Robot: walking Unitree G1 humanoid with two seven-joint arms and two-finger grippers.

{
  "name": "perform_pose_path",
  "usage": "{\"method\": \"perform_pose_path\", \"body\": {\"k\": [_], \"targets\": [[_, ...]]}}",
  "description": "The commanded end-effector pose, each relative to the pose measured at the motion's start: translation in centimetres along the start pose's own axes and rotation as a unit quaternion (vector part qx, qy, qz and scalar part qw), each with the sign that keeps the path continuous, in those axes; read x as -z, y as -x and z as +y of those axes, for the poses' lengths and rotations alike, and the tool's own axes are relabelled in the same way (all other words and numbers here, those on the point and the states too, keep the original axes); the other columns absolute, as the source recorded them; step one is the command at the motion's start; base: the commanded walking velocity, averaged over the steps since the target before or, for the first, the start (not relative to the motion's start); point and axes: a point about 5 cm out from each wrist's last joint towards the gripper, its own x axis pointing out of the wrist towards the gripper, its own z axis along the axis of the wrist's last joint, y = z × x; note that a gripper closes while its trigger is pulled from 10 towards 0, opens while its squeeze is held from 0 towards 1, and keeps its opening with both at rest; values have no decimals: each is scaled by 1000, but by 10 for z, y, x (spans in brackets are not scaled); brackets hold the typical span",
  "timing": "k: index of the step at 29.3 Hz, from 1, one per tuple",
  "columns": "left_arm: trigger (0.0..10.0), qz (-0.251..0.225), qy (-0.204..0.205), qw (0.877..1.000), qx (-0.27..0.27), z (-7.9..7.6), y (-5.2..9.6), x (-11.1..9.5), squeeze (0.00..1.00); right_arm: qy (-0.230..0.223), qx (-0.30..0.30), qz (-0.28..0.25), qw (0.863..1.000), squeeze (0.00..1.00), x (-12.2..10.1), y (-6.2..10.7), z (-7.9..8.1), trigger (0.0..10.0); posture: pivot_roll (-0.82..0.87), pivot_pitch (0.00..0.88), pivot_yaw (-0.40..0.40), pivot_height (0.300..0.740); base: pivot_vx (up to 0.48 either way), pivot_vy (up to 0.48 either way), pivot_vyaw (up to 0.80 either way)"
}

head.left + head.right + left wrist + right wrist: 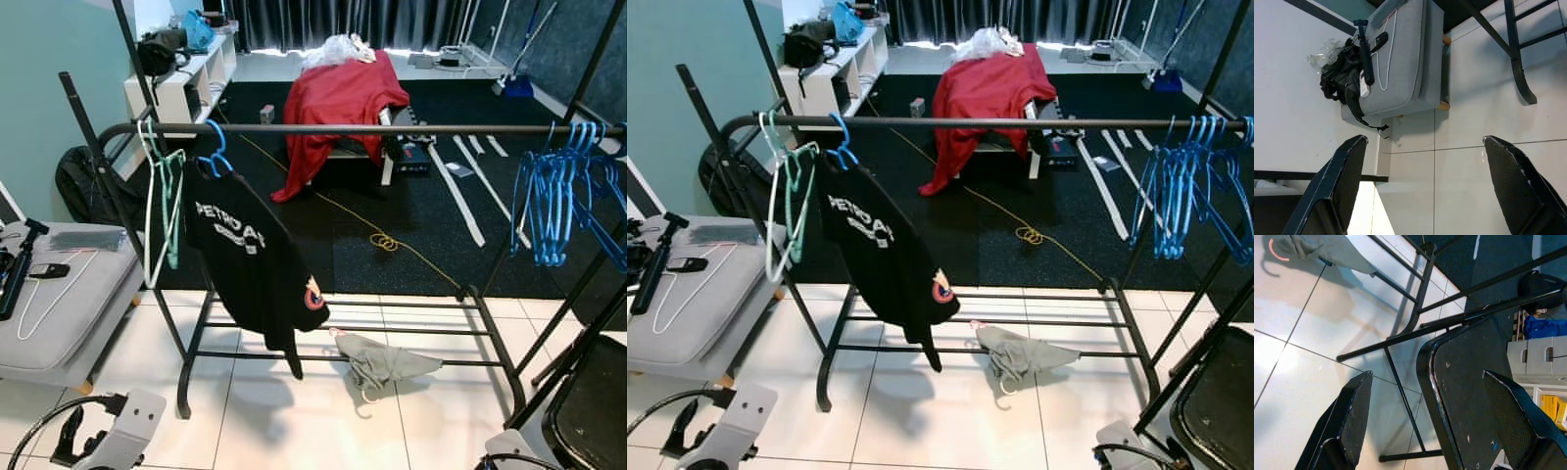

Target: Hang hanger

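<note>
A black rail (392,128) of a clothes rack crosses in front of me. Near its left end hangs a black T-shirt (245,264) on a blue hanger (216,147), beside pale green and white hangers (162,206). Several blue hangers (558,206) hang bare at the right end. Over a lower bar of the rack lies a grey garment (387,364) on a hanger. A white wire hanger (54,289) rests on the grey cushion. My left gripper (1425,142) is open over the floor by that cushion, holding nothing. My right gripper (1428,376) hangs open and low beside a black chair.
The grey cushioned seat (69,313) with black gear stands at my left, the black folding chair (588,411) at my right. Beyond the rack's lower bars (392,333) are a black rug, a yellow cable (382,240), a red cloth (338,98) over a bench and a white shelf (186,83).
</note>
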Motion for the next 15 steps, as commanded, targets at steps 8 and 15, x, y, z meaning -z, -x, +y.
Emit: {"method": "perform_pose_path", "body": {"k": [8, 15], "targets": [[10000, 7, -7, 1000, 1, 0, -6, 3, 0, 7, -8, 1, 1000, 0, -4, -2, 5, 10000, 52, 0, -17, 740, 0, 0, 0], [10000, 7, -8, 1000, 1, -1, -12, 1, 0, 6, -9, 0, 1000, 0, -8, -4, 5, 10000, 57, 0, -27, 740, 0, 0, 0]]}}
